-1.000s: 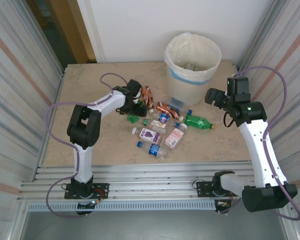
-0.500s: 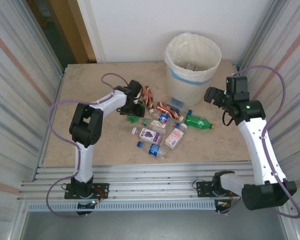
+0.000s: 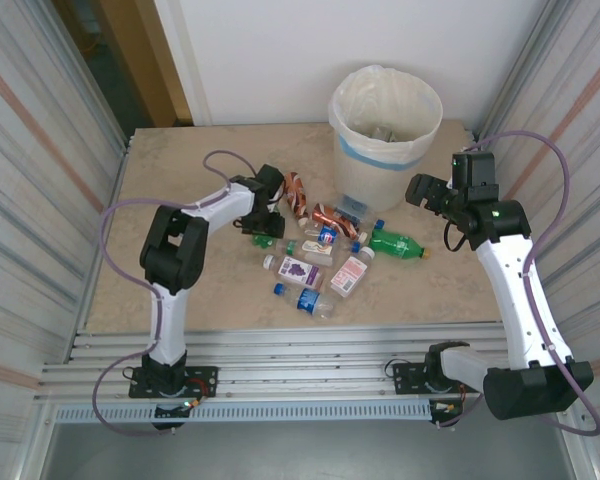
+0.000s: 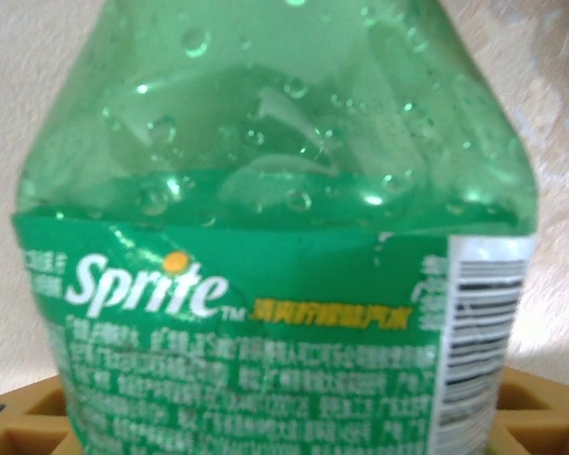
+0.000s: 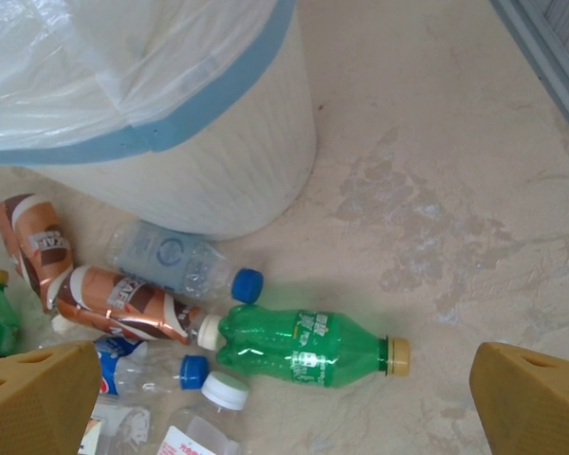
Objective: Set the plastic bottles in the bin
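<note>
1. The left gripper (image 3: 264, 222) sits low at the left end of the bottle heap. A green Sprite bottle (image 4: 275, 237) lies between its yellow fingers (image 4: 19, 431), but I cannot tell whether they are pressing on it.
2. The right gripper (image 5: 284, 403) hangs with its jaws spread wide and holds nothing.
3. Just below it, a green bottle with a yellow cap (image 5: 303, 351) lies on its side, with a brown-orange bottle (image 5: 123, 303) and a clear blue-capped bottle (image 5: 180, 265) beside it.
4. The other plastic bottles (image 3: 315, 260) lie scattered on the bench (image 3: 180, 290).
5. The bin (image 3: 380, 175) stands upright just behind them, lined with a cream bag.
</note>
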`<action>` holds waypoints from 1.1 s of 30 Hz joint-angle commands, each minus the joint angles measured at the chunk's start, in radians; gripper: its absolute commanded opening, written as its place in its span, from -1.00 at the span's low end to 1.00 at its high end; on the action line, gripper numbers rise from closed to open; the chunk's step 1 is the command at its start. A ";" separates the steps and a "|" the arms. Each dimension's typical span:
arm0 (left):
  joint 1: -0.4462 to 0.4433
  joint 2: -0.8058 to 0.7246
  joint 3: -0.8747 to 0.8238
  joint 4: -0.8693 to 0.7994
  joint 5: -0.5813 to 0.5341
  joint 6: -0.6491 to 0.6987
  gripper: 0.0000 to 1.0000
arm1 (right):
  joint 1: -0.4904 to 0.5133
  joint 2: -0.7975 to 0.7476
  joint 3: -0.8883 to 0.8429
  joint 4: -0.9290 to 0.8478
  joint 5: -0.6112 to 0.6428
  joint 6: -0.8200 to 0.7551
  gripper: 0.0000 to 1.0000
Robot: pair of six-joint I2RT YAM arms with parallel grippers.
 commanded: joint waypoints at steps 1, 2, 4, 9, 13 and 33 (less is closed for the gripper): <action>0.004 -0.090 -0.038 -0.010 -0.040 -0.002 0.01 | 0.007 0.001 0.010 0.016 -0.022 0.031 0.96; 0.005 -0.112 -0.051 -0.006 -0.047 -0.004 0.00 | 0.008 0.000 0.011 0.016 -0.024 0.030 0.96; 0.005 -0.156 -0.075 0.000 -0.057 -0.008 -0.01 | 0.012 0.000 0.016 0.014 -0.030 0.030 0.96; 0.004 -0.298 -0.148 0.014 -0.078 -0.017 -0.04 | 0.037 0.002 0.030 0.016 -0.058 0.030 0.96; -0.001 -0.434 -0.222 0.051 -0.073 -0.018 -0.06 | 0.077 0.015 0.044 0.032 -0.092 0.030 0.96; -0.083 -0.948 -0.599 0.602 0.316 0.012 -0.13 | 0.390 0.256 0.214 0.387 -0.544 0.089 0.85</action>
